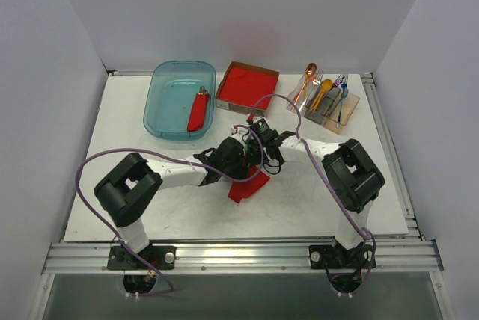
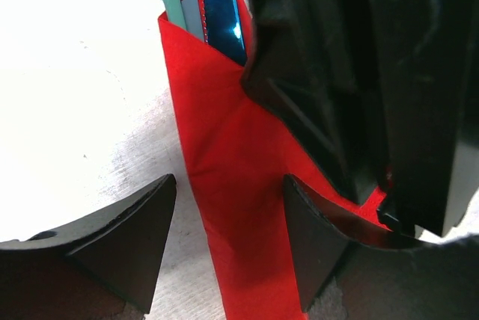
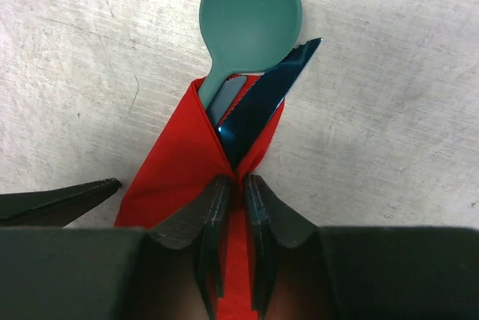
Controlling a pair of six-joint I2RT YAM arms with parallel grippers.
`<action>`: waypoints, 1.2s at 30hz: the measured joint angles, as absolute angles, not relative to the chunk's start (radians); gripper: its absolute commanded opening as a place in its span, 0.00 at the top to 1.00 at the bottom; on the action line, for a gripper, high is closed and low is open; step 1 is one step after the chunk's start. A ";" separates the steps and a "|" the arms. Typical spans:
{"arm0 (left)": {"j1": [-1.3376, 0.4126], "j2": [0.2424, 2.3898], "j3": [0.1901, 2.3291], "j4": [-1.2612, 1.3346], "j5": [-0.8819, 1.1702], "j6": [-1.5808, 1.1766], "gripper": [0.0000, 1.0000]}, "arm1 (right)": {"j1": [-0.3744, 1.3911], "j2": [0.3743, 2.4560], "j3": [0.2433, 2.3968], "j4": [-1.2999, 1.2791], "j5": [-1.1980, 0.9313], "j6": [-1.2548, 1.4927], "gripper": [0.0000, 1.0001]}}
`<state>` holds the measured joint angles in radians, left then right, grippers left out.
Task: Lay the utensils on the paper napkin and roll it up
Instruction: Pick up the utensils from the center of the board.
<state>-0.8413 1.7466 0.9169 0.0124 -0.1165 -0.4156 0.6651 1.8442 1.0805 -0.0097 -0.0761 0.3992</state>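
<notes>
Paper napkin (image 3: 168, 178) around teal spoon (image 3: 251, 10) and blue knife (image 3: 269, 92); right gripper (image 3: 238, 182) tight on its fold; left gripper (image 2: 230, 179) wide, empty.

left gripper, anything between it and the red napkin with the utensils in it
Nothing visible. The paper napkin runs straight through the gap of the open left gripper. The right gripper pinches the napkin's fold close by, near the teal spoon and blue knife, crowding that end.

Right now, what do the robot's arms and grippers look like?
The left arm and right arm both have white links, chunky black joint housings and a looping purple cable. The left gripper and right gripper are black with tapering, wedge-shaped fingers.
</notes>
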 measured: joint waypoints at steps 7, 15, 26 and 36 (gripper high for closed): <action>-0.841 1.749 0.915 0.023 -0.115 -0.415 0.31 | 0.660 1.844 1.074 0.002 -0.091 0.407 0.93; -0.842 1.750 0.894 0.075 -0.116 -0.411 0.31 | 0.627 1.821 1.023 0.094 -0.147 0.444 0.60; -0.843 1.748 0.885 0.090 -0.116 -0.407 0.31 | 0.630 1.812 1.009 0.108 -0.139 0.445 0.61; -0.843 1.742 0.870 0.115 -0.116 -0.409 0.32 | 0.612 1.776 0.976 0.078 -0.137 0.454 0.63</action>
